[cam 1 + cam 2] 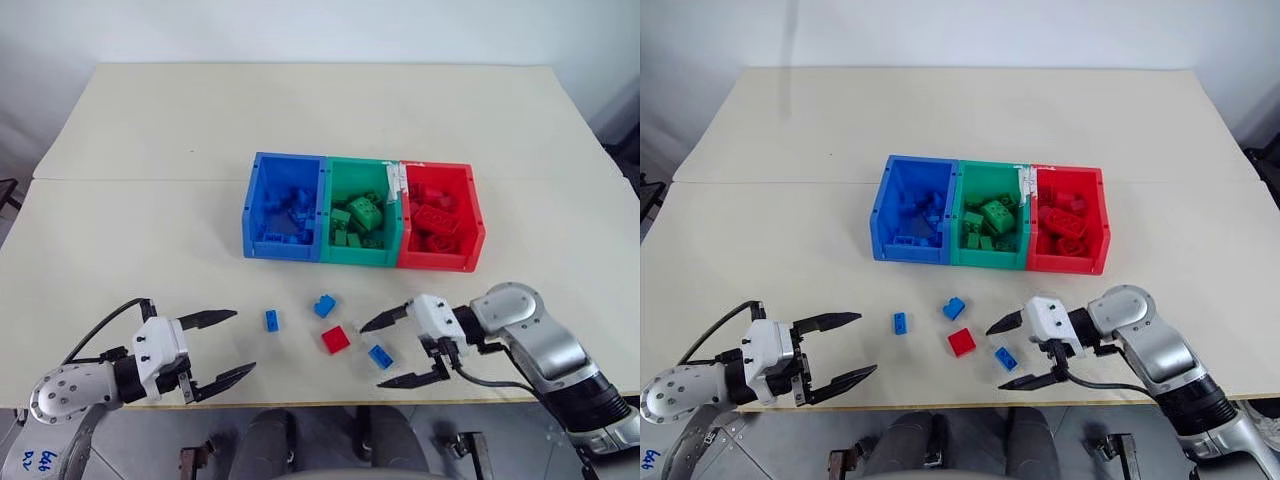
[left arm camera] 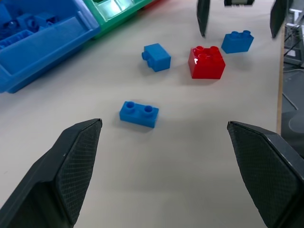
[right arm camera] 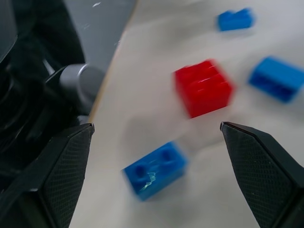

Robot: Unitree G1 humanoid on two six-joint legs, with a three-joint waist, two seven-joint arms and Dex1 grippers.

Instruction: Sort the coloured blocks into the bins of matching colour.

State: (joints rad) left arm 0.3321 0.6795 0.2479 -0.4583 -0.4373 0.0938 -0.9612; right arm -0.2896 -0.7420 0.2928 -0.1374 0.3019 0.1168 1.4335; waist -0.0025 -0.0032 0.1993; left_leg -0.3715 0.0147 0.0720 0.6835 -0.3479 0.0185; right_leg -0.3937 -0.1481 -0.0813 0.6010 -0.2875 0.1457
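Observation:
Three bins stand side by side mid-table: blue bin (image 1: 283,246), green bin (image 1: 358,255), red bin (image 1: 436,261), each with several bricks of its colour inside. Loose blocks lie in front of them: a small blue block (image 1: 271,320), a second blue block (image 1: 325,305), a red block (image 1: 336,339) and a third blue block (image 1: 380,356). My right gripper (image 1: 372,355) is open, low over the table, and its fingertips straddle that third blue block (image 3: 154,168). My left gripper (image 1: 244,341) is open and empty, left of the first blue block (image 2: 138,113).
The table's front edge (image 1: 320,405) runs just below both grippers. A seam (image 1: 140,180) crosses the tabletop behind the bins. A strip of white tape (image 1: 396,182) sits on the rim between the green and red bins.

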